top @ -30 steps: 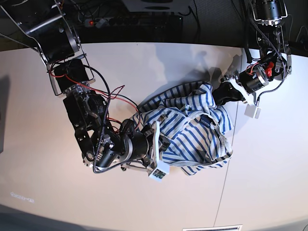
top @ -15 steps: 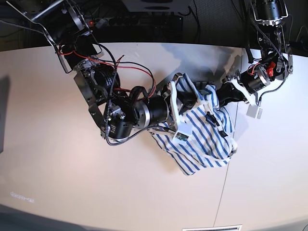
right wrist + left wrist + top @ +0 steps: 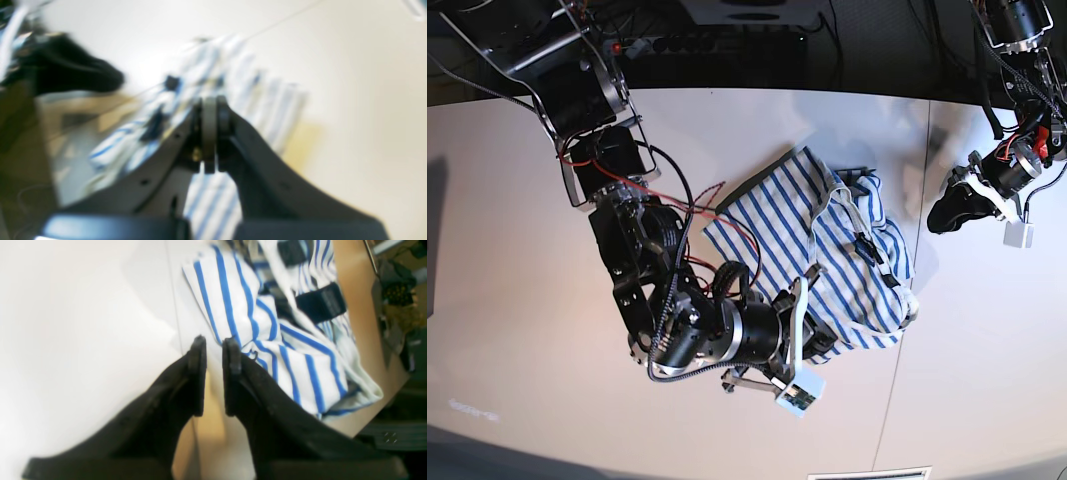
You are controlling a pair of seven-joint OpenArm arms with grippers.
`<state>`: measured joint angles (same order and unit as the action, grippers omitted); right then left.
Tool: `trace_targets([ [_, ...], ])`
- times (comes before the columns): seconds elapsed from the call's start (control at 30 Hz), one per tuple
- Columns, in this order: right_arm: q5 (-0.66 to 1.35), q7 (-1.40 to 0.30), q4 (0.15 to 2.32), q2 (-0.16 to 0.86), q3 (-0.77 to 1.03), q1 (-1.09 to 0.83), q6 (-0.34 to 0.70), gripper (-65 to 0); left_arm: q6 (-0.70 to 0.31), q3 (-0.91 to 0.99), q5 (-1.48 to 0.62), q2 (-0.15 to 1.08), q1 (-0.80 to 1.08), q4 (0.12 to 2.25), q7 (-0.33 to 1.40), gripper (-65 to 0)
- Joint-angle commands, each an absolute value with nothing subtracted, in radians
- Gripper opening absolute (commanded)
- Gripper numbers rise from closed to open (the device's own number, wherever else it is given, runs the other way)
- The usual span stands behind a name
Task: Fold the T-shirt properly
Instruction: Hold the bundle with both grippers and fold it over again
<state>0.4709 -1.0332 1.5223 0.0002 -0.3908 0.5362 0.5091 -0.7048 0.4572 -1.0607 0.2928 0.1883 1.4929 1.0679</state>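
The T-shirt (image 3: 827, 245), white with blue stripes, lies bunched on the white table (image 3: 517, 260), its dark neck label (image 3: 864, 248) facing up. My right gripper (image 3: 815, 338) hangs over the shirt's near edge. In the right wrist view its pads (image 3: 209, 106) are shut, and I see no cloth between them; the shirt (image 3: 233, 86) is a blur beyond. My left gripper (image 3: 939, 216) is to the right of the shirt, apart from it. In the left wrist view it (image 3: 214, 343) shows a narrow empty gap, beside the striped fabric (image 3: 267, 326) and label (image 3: 320, 303).
A seam (image 3: 895, 360) runs across the table just right of the shirt. A power strip and cables (image 3: 707, 45) lie along the dark back edge. The table's wooden edge (image 3: 360, 323) shows beyond the shirt in the left wrist view.
My right arm swung from above the shirt's middle to its near edge. The shirt settled flatter and wider. My left gripper drew back to the right, off the fabric.
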Motion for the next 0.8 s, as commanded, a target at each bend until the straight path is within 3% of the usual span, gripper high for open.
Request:
trace_targets([
  [0.0, 0.466, -0.992, 1.508, -0.006, -0.383, 0.594, 0.551, -65.0, -0.698, 0.456, -1.084, 0.302, 0.194, 1.536, 1.056, -52.9],
  [0.4, 0.323, -0.839, 0.910, -0.150, -0.384, 0.891, 0.500, -65.0, -0.698, 0.356, -1.064, 0.274, 0.426, 2.089, 1.022, -53.0],
  [0.53, 0.358, -0.793, 0.768, -0.152, -0.400, 0.938, 0.493, -65.0, -0.698, 0.197, -0.969, 0.260, 0.444, 2.112, 0.986, -53.0],
  [0.77, 0.360, -0.791, 0.720, -0.152, -0.400, 0.932, 0.495, -65.0, -0.698, 0.003, -0.815, 0.243, 0.416, 2.098, 0.912, -53.0],
])
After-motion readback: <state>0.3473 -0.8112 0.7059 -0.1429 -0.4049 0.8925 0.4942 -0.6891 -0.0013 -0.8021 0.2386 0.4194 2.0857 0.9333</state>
